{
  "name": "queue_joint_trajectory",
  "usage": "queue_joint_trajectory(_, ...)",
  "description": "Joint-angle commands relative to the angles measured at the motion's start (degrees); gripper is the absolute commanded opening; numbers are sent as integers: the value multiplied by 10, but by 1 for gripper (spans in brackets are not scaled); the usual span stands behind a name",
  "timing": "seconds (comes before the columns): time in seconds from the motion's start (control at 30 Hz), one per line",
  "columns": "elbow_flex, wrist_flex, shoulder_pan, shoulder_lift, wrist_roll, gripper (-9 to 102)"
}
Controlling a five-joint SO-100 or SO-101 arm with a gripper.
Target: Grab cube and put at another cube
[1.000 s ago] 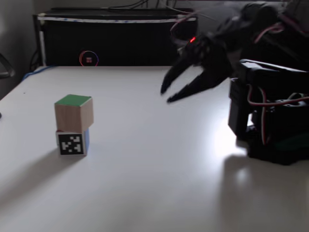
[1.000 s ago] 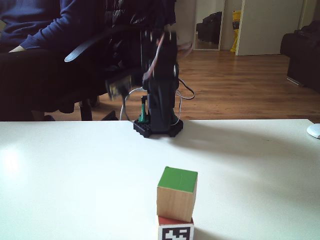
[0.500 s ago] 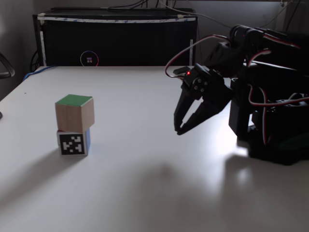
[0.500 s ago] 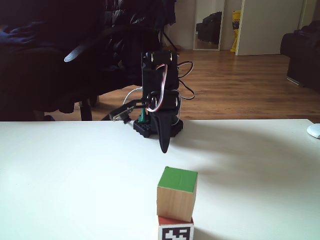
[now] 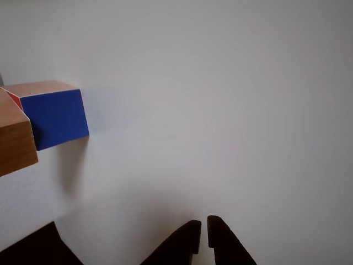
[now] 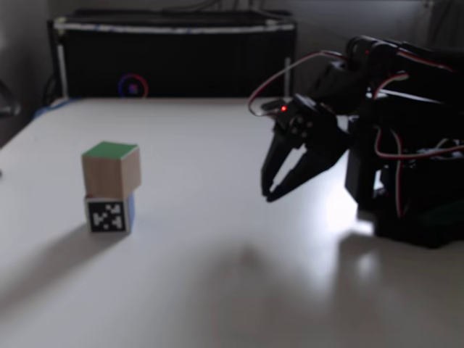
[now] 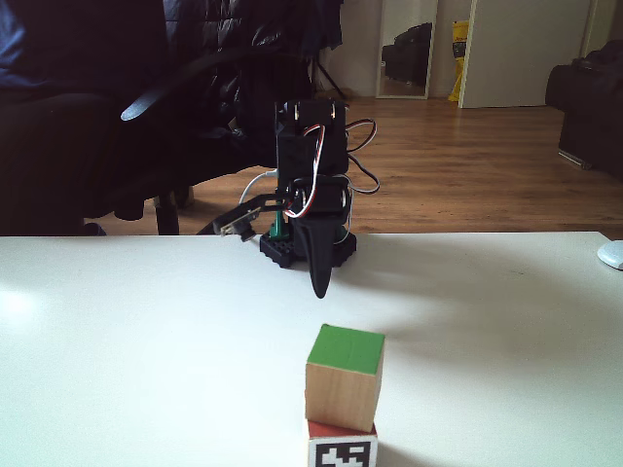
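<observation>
The cube [image 6: 110,168] has a green top and plain wood sides. It stands stacked, slightly askew, on another cube [image 6: 109,215], whose front carries a black-and-white marker. Both fixed views show the stack, with the cube [image 7: 343,379] above another cube [image 7: 341,449]. In the other view, another cube [image 5: 55,117] shows its blue face with a red strip, and the wooden cube [image 5: 14,144] overhangs it at the left edge. My gripper [image 6: 268,194] hangs shut and empty close to the arm's base, well right of the stack, tips pointing down near the table. It is also in view as the gripper [image 7: 318,287] and the gripper [image 5: 201,234].
The arm's base [image 6: 413,188] stands at the table's right side. A long black box [image 6: 174,58] lines the table's far edge. Behind the table are an office chair [image 7: 156,97] and a person in dark clothes. A white mouse [image 7: 611,255] lies at the right edge.
A second ago the gripper was raised and open. It has dropped towards the base and shut, and has barely moved in the last half second. The stack is unchanged.
</observation>
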Motion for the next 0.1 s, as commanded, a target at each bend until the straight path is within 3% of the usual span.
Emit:
queue_joint_trajectory(0.0,-4,4,10,3,4,1)
queue_joint_trajectory(0.07,-4,4,10,3,6,1)
